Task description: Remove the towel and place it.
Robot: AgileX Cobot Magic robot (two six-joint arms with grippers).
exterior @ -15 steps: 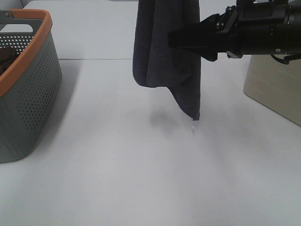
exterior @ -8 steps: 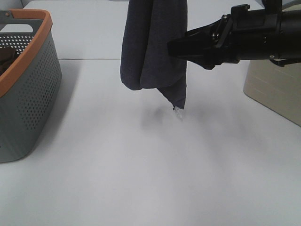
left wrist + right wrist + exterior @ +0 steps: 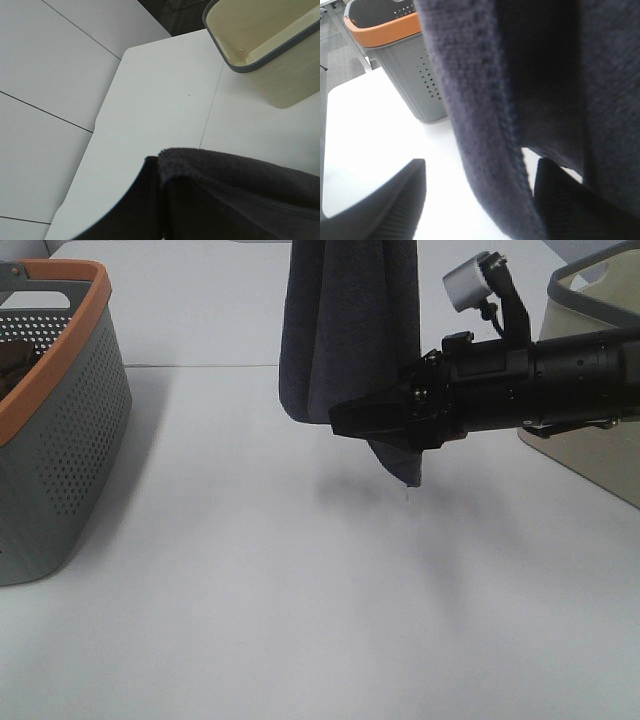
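Dark grey towel (image 3: 345, 330) hangs long-axis vertical over the table (image 3: 250, 620), well right of the orange-rimmed basket (image 3: 75, 450) | left gripper (image 3: 159, 210) clamps its top edge | right gripper (image 3: 338, 424) jaws apart, lower fold between them | right arm nearer the hem

Probably a lab test bench: white table (image 3: 250, 620), grey basket (image 3: 70, 440), beige bin (image 3: 585, 450).
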